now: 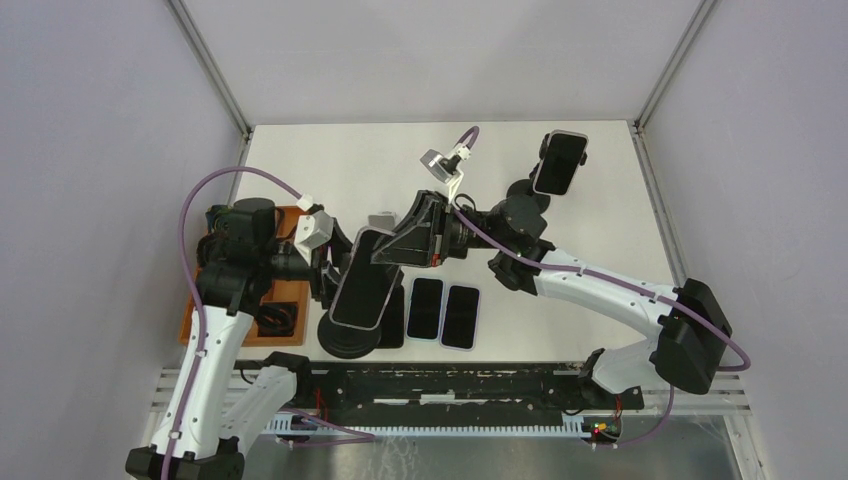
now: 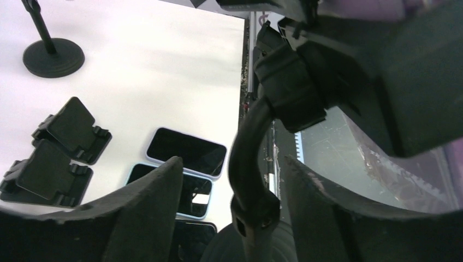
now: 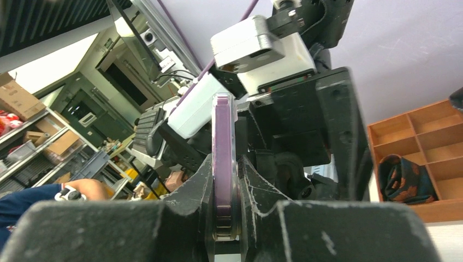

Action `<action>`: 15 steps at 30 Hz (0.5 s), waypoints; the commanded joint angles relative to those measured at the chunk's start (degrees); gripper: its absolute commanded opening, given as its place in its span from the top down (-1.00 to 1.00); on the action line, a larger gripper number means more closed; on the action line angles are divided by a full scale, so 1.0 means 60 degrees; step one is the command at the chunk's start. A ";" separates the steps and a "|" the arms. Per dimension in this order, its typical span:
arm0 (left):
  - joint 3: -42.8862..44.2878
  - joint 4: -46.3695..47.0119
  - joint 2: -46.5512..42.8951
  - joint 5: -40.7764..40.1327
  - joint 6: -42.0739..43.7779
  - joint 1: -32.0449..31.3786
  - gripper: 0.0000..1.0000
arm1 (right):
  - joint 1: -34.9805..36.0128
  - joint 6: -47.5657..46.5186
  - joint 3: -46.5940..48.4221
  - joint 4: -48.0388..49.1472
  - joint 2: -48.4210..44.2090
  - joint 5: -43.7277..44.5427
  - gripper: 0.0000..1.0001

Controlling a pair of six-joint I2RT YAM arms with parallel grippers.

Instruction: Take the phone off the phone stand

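Note:
The phone (image 1: 362,280), dark-screened in a lilac case, is tilted in the clamp of a black phone stand whose round base (image 1: 348,340) rests near the table's front edge. My right gripper (image 1: 402,240) is shut on the phone's upper edge. In the right wrist view the case's thin side (image 3: 223,125) is pinched between both fingers of that gripper (image 3: 225,161). My left gripper (image 2: 230,164) straddles the stand's curved neck (image 2: 248,147). Its jaws are open, with a gap showing on each side of the neck.
Three phones (image 1: 425,308) (image 1: 461,316) lie flat just right of the base. A second stand holding a phone (image 1: 558,163) is at the back right. Two small black easel stands (image 2: 73,128) (image 2: 46,174) sit mid-table. A wooden organiser (image 1: 290,300) is at the left.

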 commanded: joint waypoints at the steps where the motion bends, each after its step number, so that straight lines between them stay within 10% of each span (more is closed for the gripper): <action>1: 0.0772 -0.2039 0.0241 0.0394 0.2521 0.0005 0.00 | 0.0020 -0.0439 0.0525 0.0746 -0.0668 0.0457 1.00; 9: 0.1226 -0.3037 0.0498 0.0663 0.3931 0.0005 0.70 | 0.0016 -0.0676 0.0099 0.0217 -0.0734 0.0172 0.53; 15: 0.1490 -0.3044 0.0505 0.0568 0.3967 0.0005 0.81 | 0.0012 -0.0629 -0.0715 0.0458 -0.1096 0.0170 0.19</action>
